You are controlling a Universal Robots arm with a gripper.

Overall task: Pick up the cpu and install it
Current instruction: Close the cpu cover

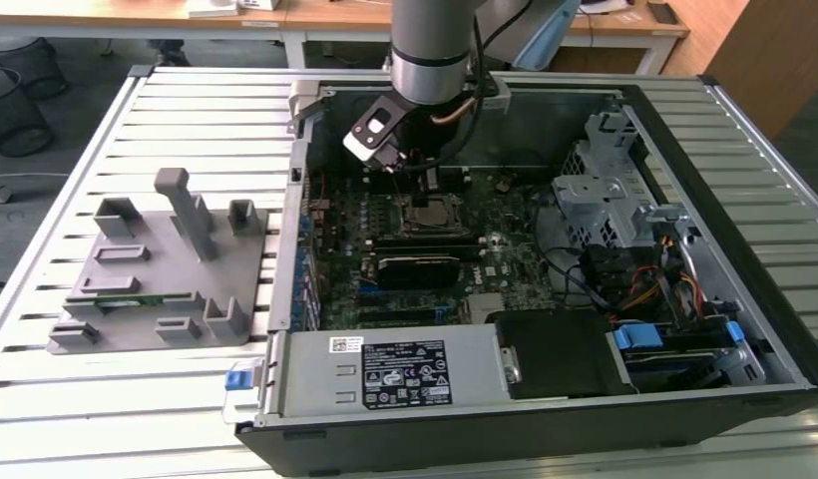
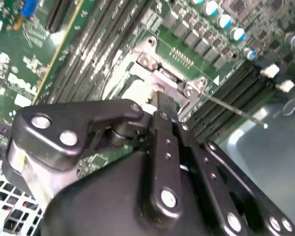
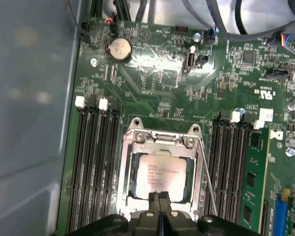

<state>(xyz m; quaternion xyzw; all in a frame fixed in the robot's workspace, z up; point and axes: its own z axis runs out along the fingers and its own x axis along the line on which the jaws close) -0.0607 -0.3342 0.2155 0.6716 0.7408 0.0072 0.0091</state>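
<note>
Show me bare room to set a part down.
Bare table slats border the grey fixture on its far and near sides, at the exterior view's left. The case is crowded: motherboard, cables, and the shut gripper over the cpu in its socket.

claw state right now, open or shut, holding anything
Claw: closed, fingers together with nothing between them, tips over the edge of the cpu lying in its socket.

Your pale slatted surface [image 1: 183, 110] stands on a grey floor [image 1: 103, 75]. Behind it you have wooden desks [image 1: 329, 18], black mesh bins [image 1: 13, 115] and a wooden cabinet [image 1: 768, 60].
</note>
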